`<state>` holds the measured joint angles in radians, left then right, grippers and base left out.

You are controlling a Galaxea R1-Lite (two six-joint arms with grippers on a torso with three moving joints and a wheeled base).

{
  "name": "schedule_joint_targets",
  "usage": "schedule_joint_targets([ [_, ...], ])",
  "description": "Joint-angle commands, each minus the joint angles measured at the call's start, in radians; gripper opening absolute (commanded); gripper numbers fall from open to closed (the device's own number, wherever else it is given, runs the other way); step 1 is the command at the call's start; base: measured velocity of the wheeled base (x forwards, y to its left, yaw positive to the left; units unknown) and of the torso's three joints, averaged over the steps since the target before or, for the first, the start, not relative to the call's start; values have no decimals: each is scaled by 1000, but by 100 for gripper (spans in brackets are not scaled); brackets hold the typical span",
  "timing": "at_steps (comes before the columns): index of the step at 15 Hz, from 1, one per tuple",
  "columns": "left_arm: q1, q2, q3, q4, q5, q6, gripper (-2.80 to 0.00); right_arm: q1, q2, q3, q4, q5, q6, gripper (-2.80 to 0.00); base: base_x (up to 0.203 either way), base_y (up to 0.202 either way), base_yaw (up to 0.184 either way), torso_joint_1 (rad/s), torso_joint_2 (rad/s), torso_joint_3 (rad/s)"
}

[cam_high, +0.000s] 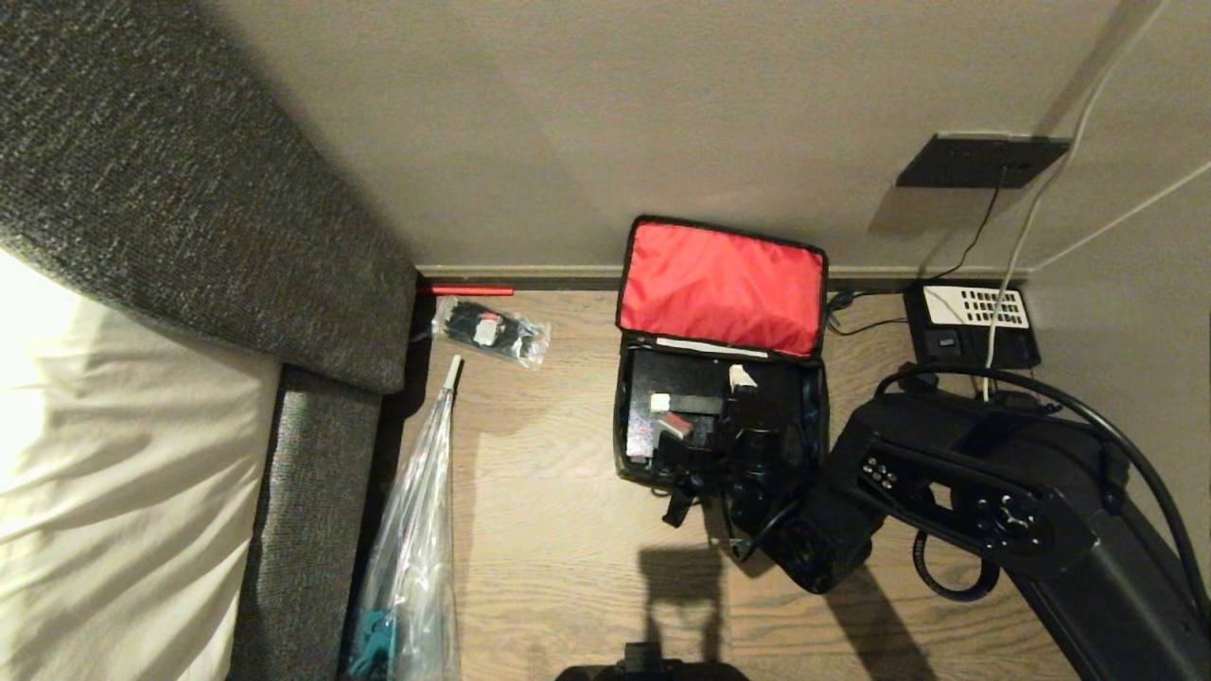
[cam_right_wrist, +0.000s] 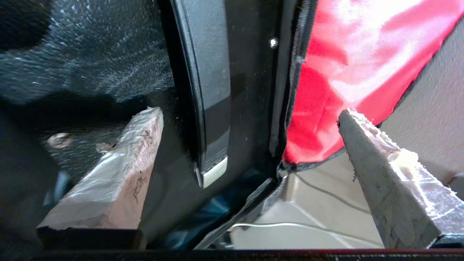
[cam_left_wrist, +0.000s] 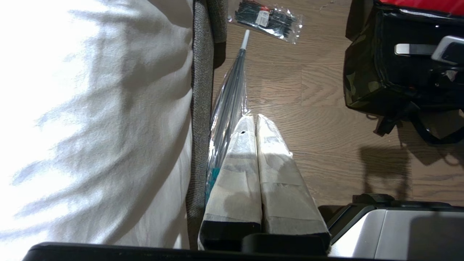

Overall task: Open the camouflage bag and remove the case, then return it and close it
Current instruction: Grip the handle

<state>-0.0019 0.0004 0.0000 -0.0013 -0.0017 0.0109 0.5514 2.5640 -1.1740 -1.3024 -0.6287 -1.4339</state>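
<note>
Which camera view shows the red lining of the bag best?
The head view: there the whole red lining of the raised flap shows, above the open bag. The right wrist view shows only one corner of it, close up, between the right gripper's open fingers. The left wrist view shows only a thin strip at its edge.

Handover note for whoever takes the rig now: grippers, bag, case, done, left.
Right gripper: open, empty, over the bag's open top, one finger above the case, the other by the red-lined lid.
Left gripper: shut, parked high over the floor beside the bed, away from the bag.
Camouflage bag: on the floor by the wall, lid flipped up against the wall.
Case: lying inside the bag.
Done: bag open. Cannot tell whether the case has already been out and returned.
Left: at least closing the bag.
</note>
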Motion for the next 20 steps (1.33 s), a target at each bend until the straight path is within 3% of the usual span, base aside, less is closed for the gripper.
schedule_joint_targets([
  [1, 0, 0, 0, 0, 0, 0, -280, -5, 31, -48, -8, -6, -13, 0, 0, 0, 0, 0, 0, 0],
  [20, 0, 0, 0, 0, 0, 0, -280, -28, 73, -177, -46, -6, -39, 0, 0, 0, 0, 0, 0, 0],
])
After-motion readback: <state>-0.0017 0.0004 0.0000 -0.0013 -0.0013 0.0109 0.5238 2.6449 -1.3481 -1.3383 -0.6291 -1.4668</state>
